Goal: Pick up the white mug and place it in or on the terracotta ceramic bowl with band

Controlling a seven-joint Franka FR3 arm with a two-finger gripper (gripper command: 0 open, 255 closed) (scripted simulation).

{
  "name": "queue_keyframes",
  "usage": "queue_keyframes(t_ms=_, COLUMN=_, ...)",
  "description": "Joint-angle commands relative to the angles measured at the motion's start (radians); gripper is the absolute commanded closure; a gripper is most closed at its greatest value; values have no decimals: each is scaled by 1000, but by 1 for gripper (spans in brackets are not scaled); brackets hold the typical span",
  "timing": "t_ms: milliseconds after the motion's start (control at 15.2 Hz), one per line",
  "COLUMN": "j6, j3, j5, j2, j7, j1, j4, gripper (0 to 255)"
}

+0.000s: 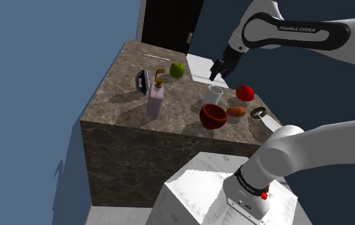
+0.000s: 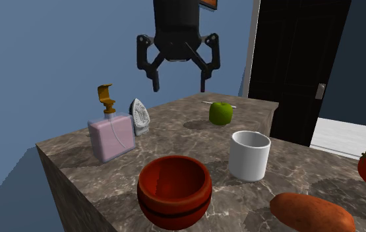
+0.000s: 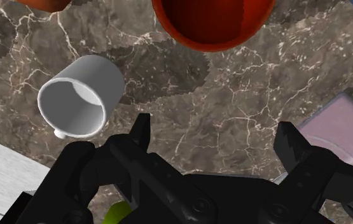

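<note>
The white mug (image 1: pixel 214 94) (image 2: pixel 250 155) (image 3: pixel 83 95) stands upright on the brown marble table (image 1: pixel 121 96), its mouth open upward. Close beside it sits the terracotta-red bowl (image 1: pixel 213 116) (image 2: pixel 174 190) (image 3: pixel 213 22), nothing in it. My black gripper (image 1: pixel 220 69) (image 2: pixel 179 84) (image 3: pixel 214 137) hangs open well above the table, pointing down, with nothing between its fingers. In the wrist view the mug lies off to the side of one fingertip (image 3: pixel 140 130), not between the two. In the shoulder view the gripper is above and just behind the mug.
A pink soap dispenser (image 1: pixel 155 99) (image 2: pixel 111 135) and a small iron (image 1: pixel 143 81) (image 2: pixel 139 116) stand on the shoulder view's left. A green apple (image 1: pixel 178 69) (image 2: pixel 221 113) sits farther back. A tomato (image 1: pixel 245 93), a sweet potato (image 1: pixel 236 111) and a dark ring (image 1: pixel 257 112) lie near the bowl.
</note>
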Motion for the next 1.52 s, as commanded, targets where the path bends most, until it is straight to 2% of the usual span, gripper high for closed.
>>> queue_keyframes(t_ms=0, j6=58, j3=-39, j5=-12, j2=55, j7=-41, j1=-8, j4=-5, gripper=0)
queue_keyframes(t_ms=462, j6=223, j3=-161, j5=-9, j2=269, j7=-180, j1=-17, j4=31, gripper=0)
queue_keyframes(t_ms=858, j6=343, j3=-255, j5=67, j2=490, j7=-331, j1=-15, j4=110, gripper=0)
queue_keyframes(t_ms=1452, j6=454, j3=-267, j5=125, j2=589, j7=-380, j1=-12, j4=87, gripper=0)
